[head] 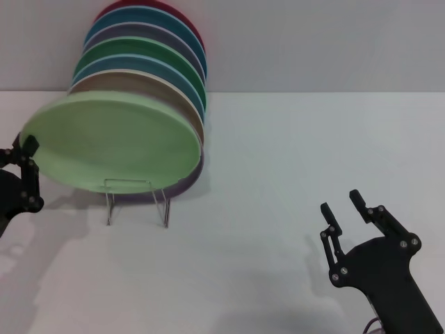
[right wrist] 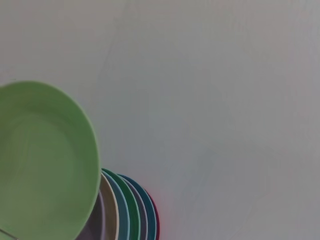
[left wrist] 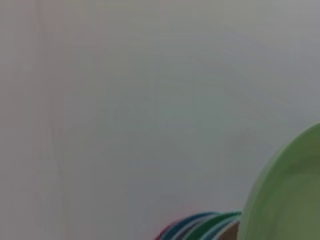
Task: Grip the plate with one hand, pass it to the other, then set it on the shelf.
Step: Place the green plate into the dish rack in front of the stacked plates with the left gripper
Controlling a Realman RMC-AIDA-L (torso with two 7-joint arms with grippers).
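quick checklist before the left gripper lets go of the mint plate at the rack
1. Left gripper on the pale mint-green plate rim: ok, fingers at its left edge.
2. Plate over the shelf: ok, front of the row.
3. Plate seated in a wire slot: not yet, lower edge at the top of the wires.
4. Plate leaning like the stacked plates: not ok, tilted forward more.
5. Right gripper clear: ok, open, apart above the table.

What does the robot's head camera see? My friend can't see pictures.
The left gripper holds a pale green plate by its edge, in front of colourful plates on a wire shelf. The right gripper waits open, low on the right.
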